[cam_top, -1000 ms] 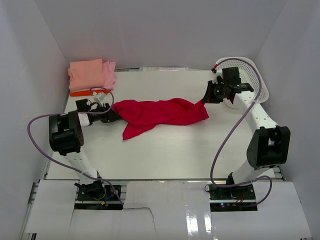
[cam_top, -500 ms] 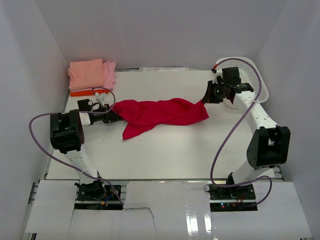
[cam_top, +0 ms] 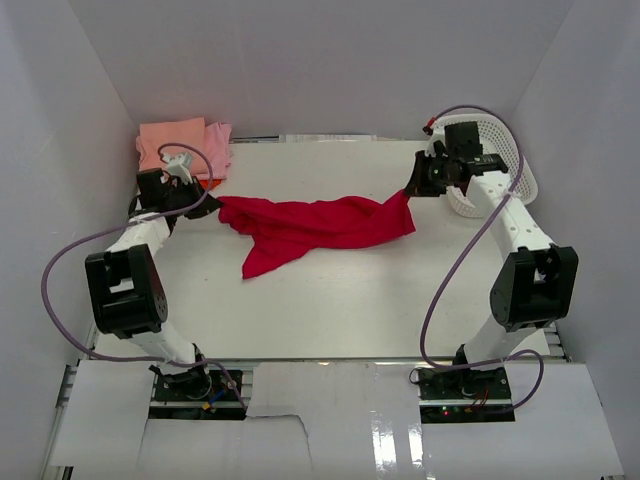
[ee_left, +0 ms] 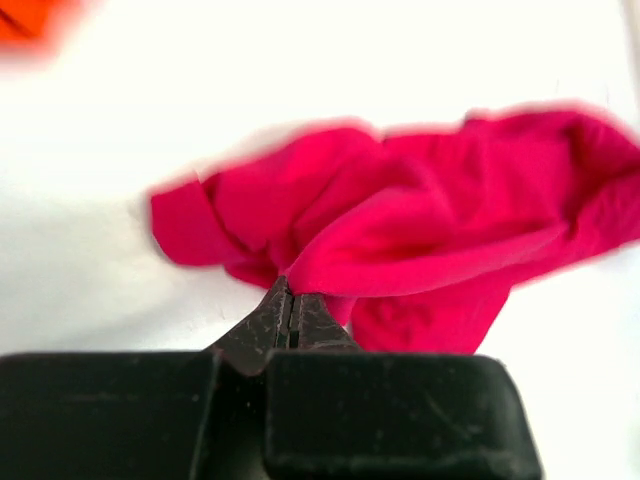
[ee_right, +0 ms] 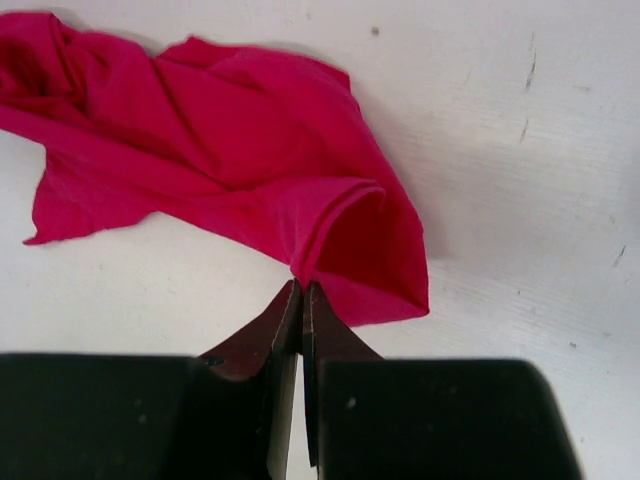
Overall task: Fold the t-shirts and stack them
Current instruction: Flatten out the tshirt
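Note:
A crimson-red t-shirt [cam_top: 320,222] stretches crumpled across the middle of the table between both arms. My left gripper [cam_top: 212,201] is shut on its left end; in the left wrist view the fingertips [ee_left: 290,300] pinch a fold of the red t-shirt [ee_left: 420,240]. At the shirt's right end my right gripper [cam_top: 408,192] is also shut, and the right wrist view shows the gripper [ee_right: 302,292] clamped on a fold of the red t-shirt [ee_right: 200,150]. Folded salmon-pink [cam_top: 172,143], light pink [cam_top: 219,148] and orange [cam_top: 202,182] t-shirts lie at the back left corner.
A white lattice basket [cam_top: 500,160] stands at the back right, behind the right arm. White walls close in the table [cam_top: 350,300] on three sides. Purple cables loop off both arms.
The left gripper closed on the shirt's left end and swung back toward the folded stack, lifting and pulling that end. The right gripper rose slightly, still shut on the right end.

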Controlling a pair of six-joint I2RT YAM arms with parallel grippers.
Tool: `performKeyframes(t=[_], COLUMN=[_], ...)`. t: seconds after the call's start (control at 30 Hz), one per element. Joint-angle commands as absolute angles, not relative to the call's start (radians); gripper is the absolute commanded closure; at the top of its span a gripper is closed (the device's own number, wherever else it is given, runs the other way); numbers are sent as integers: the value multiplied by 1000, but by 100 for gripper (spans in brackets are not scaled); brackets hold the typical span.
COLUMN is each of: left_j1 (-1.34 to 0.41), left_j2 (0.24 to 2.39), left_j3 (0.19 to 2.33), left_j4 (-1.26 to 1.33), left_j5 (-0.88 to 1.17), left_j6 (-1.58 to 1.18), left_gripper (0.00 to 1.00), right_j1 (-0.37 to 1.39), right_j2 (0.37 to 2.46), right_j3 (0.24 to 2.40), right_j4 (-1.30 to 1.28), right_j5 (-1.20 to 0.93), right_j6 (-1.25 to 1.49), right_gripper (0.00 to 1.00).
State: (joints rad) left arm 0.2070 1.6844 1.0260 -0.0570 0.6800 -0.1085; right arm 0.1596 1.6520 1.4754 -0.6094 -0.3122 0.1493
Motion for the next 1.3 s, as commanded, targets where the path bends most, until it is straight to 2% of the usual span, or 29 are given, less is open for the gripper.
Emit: performKeyframes(t=[0.0,0.27,0.4,0.57,0.7,0.83,1.1,1.27], left_j1=[207,175,160,158,158,158,158,158], left_j2=[1560,1464,1364,1310,1224,1152,982,921], left_j3=[1115,1403,1476,1577,1525,1427,1261,1201], left_j4=[-121,-371,-399,-508,-534,-571,-589,-660], left_j5=[545,482,456,468,456,413,426,374], left_j6=[-190,-196,-193,-227,-290,-328,-371,-373], left_gripper=[100,100,100,100,100,100,100,100], right_j1=[163,195,207,209,209,210,209,209], right_j2=[1673,1744,1710,1633,1520,1408,1054,893], right_j3=[1633,1989,2045,2008,1902,1846,1645,1624], right_j4=[-653,-782,-773,-759,-681,-681,-557,-574], right_j5=[-307,-376,-440,-555,-604,-549,-551,-580], right_j6=[134,166,189,198,209,169,166,152], right_gripper=[92,92,92,92,92,92,92,92])
